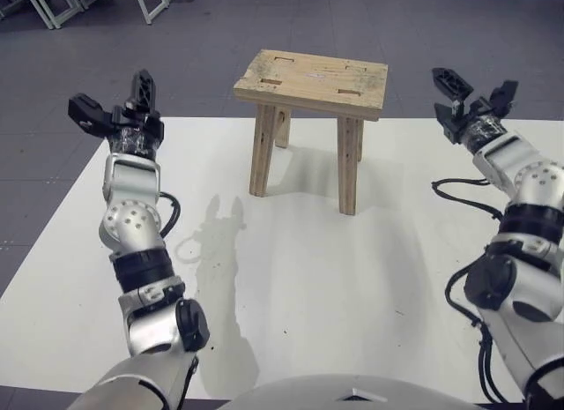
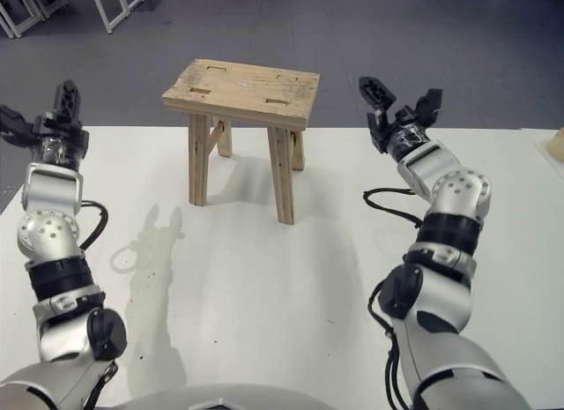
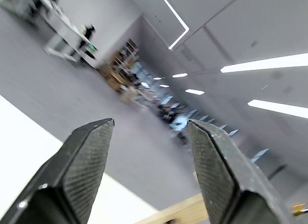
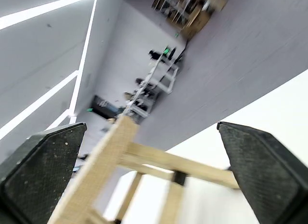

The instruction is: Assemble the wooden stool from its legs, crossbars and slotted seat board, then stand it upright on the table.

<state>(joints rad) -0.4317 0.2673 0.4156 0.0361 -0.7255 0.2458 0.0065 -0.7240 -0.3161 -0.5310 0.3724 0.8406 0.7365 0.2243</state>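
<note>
The wooden stool (image 1: 310,84) stands upright and assembled on the white table (image 1: 291,295), near its far edge, its slotted seat board on top and its legs (image 1: 262,151) below. My left gripper (image 1: 115,100) is raised to the left of the stool, open and holding nothing. My right gripper (image 1: 471,93) is raised to the right of the stool, open and holding nothing as well. In the right wrist view part of the stool (image 4: 125,147) shows between the open fingers (image 4: 41,166). A strip of the seat (image 3: 173,212) shows between the left fingers (image 3: 82,166).
Bare white tabletop (image 2: 264,295) spreads in front of the stool. Grey floor lies beyond the table's far edge (image 1: 211,119), with white frames (image 1: 53,4) standing at the back left. A pale object (image 2: 555,144) sits at the table's right edge.
</note>
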